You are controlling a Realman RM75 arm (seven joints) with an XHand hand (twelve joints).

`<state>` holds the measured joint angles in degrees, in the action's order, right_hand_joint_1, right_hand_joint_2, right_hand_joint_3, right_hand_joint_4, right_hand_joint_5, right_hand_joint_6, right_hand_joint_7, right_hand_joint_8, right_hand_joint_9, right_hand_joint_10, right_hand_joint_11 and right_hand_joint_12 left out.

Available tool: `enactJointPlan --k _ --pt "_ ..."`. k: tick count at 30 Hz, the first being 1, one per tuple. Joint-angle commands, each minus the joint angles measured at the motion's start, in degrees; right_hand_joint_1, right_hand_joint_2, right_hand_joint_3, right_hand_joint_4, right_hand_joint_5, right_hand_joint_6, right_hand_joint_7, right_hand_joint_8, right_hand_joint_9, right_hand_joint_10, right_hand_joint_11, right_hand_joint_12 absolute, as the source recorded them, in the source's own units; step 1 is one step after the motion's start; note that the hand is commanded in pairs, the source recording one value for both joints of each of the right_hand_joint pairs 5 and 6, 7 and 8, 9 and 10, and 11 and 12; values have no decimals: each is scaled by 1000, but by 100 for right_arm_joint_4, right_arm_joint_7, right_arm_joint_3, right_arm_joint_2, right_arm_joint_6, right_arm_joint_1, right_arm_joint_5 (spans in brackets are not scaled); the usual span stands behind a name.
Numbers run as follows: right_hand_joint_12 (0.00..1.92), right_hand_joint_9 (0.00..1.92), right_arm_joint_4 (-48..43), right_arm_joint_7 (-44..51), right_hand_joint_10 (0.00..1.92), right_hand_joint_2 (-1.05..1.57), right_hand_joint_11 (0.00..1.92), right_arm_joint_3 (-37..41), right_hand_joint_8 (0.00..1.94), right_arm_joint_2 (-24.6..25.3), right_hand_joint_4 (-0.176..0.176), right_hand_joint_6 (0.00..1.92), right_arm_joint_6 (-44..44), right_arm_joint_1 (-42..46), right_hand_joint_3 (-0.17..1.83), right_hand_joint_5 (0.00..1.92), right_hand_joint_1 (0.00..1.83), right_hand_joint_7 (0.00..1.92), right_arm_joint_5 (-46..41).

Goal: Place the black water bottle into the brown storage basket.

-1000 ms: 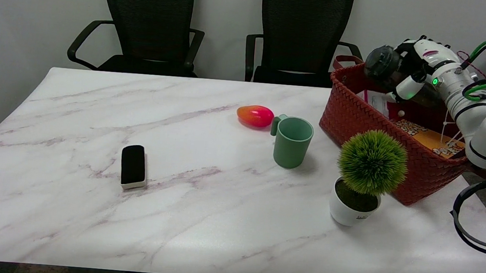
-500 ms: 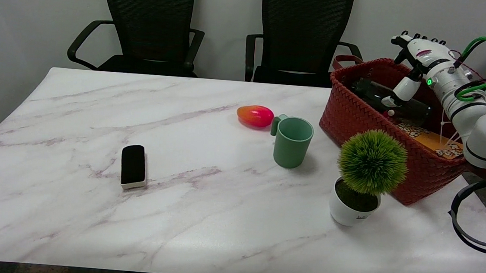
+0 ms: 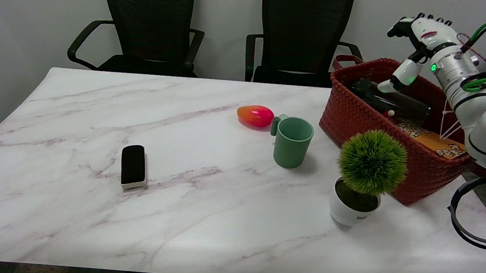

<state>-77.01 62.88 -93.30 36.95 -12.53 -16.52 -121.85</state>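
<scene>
One black water bottle (image 3: 391, 101), lying on its side inside the one brown storage basket (image 3: 357, 119). One right hand (image 3: 415, 41) up in the air above the basket, fingers (image 3: 396, 29) spread apart, holding nothing, not touching the bottle. On the surface (image 3: 178, 192): one green mug (image 3: 292, 142), one red and orange fruit (image 3: 255, 115) just beside it, one small plant pot (image 3: 363, 176), one black eraser (image 3: 133, 166). Behind, two black chairs (image 3: 148, 20).

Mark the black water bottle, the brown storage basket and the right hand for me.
black water bottle (image 3: 395, 103), head view, on its dark body lying inside the basket
brown storage basket (image 3: 357, 119), head view, on its woven near wall
right hand (image 3: 420, 31), head view, on its white back
</scene>
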Motion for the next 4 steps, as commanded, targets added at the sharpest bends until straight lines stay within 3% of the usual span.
enactJointPlan --k 1,4 --pt "455 509 -2015 -1766 509 -376 455 1091 648 56 0 646 -751 1005 1107 646 1253 648 2" --pt "473 543 -2151 -2898 543 -309 473 1075 714 79 0 715 -907 1177 1098 715 1238 714 2"
